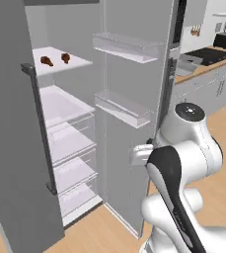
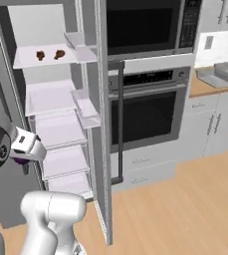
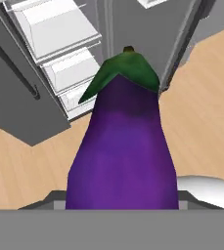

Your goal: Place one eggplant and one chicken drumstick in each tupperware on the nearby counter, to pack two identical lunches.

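The gripper (image 3: 121,205) pinches the eggplant (image 3: 122,146) between its jaws, green cap pointing away from the hand, above the wooden floor in front of the open fridge (image 1: 75,123). Two chicken drumsticks (image 1: 47,61) lie on the upper fridge shelf. The tupperware (image 2: 217,74) sits on the worktop (image 2: 205,87), far right

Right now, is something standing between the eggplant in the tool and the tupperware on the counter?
Yes. The eggplant is held low by the fridge; the open fridge door stands between it and the tupperware on the counter to the right.
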